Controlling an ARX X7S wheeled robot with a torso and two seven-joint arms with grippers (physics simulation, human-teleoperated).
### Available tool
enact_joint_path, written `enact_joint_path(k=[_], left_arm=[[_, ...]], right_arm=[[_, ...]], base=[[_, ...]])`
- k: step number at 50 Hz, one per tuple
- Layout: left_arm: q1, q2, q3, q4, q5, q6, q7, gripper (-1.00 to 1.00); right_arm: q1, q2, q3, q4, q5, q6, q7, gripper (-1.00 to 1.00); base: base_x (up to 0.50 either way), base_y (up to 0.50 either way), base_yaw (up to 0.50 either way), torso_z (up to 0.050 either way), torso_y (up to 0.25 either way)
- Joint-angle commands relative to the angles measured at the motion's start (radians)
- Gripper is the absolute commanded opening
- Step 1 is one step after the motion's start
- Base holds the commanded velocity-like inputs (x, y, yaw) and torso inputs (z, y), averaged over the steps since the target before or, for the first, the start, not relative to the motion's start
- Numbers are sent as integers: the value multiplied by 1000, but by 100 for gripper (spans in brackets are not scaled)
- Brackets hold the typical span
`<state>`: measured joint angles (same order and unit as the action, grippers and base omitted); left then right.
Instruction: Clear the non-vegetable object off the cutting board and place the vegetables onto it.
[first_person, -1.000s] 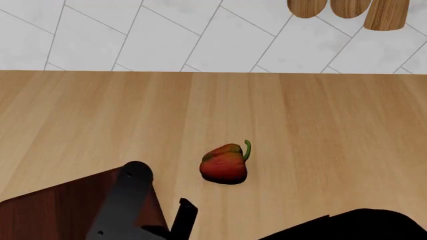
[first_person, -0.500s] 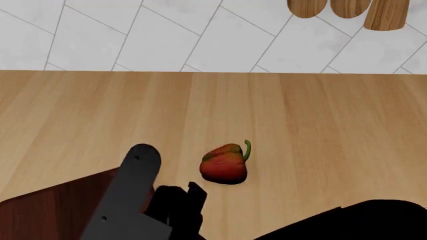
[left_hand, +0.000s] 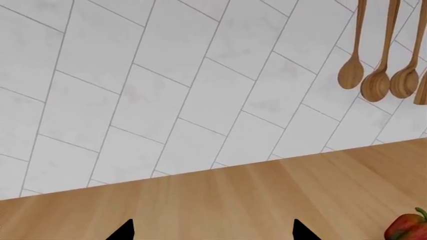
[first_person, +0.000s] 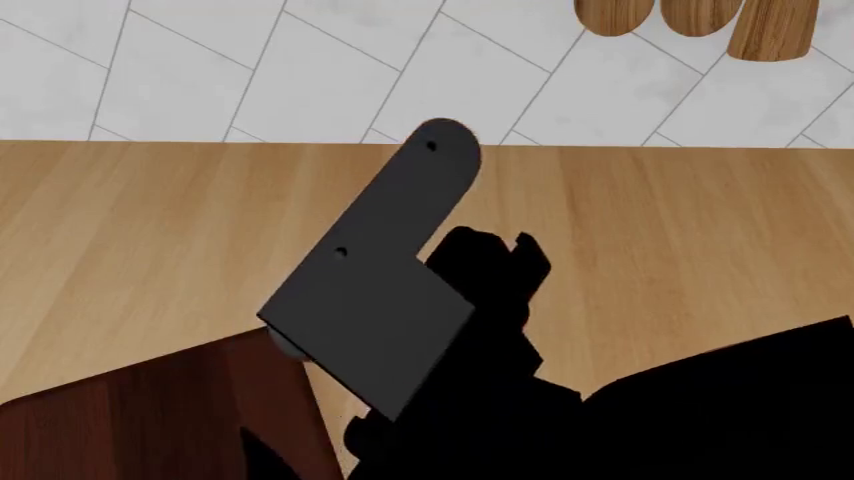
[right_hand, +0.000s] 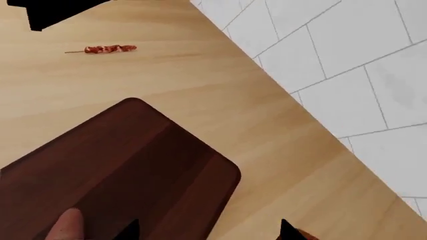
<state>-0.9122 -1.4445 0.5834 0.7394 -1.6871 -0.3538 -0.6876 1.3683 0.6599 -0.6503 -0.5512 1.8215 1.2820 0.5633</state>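
The dark reddish-brown cutting board fills the right wrist view, and its corner shows at the head view's lower left. A pinkish-brown tuber lies on it at the frame's edge. The orange-red bacon-like strip lies on the light countertop, off the board. The red bell pepper shows at the edge of the left wrist view; in the head view my raised right arm hides it. My left gripper is open over bare countertop. My right gripper is open above the board's edge.
A white tiled wall backs the countertop. Wooden spoons hang on it at the right. My right arm's dark bulk fills the head view's lower right.
My right arm has lifted from the board's corner and swung up and to the right, now covering the pepper in the head view. The right arm's dark mass has grown in the lower right.
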Motion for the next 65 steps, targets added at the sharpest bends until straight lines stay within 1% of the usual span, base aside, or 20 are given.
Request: enact_joint_path(k=[1, 10, 24, 29, 35, 41, 48, 58, 65], left_arm=[[5, 18, -30, -6, 12, 2, 34, 100], [8, 21, -31, -4, 16, -5, 33, 100], [11, 26, -34, -8, 19, -10, 33, 100], [4, 21, -42, -8, 6, -11, 32, 100], [-17, 37, -52, -17, -9, -28, 34, 100], [-48, 20, -75, -27, -37, -45, 37, 100], [-34, -6, -78, -16, -36, -26, 39, 100], [-32, 20, -72, -20, -20, -45, 31, 100], [-14, 15, -68, -17, -9, -35, 35, 100]], right_arm=[[-27, 32, 53, 16, -125, -9, -53, 100], [-72, 61, 67, 46, -240, -43, -98, 100], [-167, 54, 85, 131, -379, -157, -125, 100], [-191, 47, 90, 149, -392, -184, -122, 100], [-213, 41, 96, 166, -407, -210, -118, 100], [-247, 23, 106, 199, -390, -242, -132, 100], [-263, 3, 107, 250, -418, -276, -157, 100], [-280, -21, 102, 311, -458, -316, -187, 100], [-298, -43, 90, 361, -488, -342, -209, 100]], base=[[0, 0, 0, 0, 0], [0, 0, 0, 0, 0], [0, 0, 0, 0, 0], [0, 0, 0, 0, 0], [0, 0, 0, 0, 0], [0, 0, 0, 0, 0], [0, 0, 0, 0, 0], [0, 0, 0, 0, 0], [0, 0, 0, 0, 0]])
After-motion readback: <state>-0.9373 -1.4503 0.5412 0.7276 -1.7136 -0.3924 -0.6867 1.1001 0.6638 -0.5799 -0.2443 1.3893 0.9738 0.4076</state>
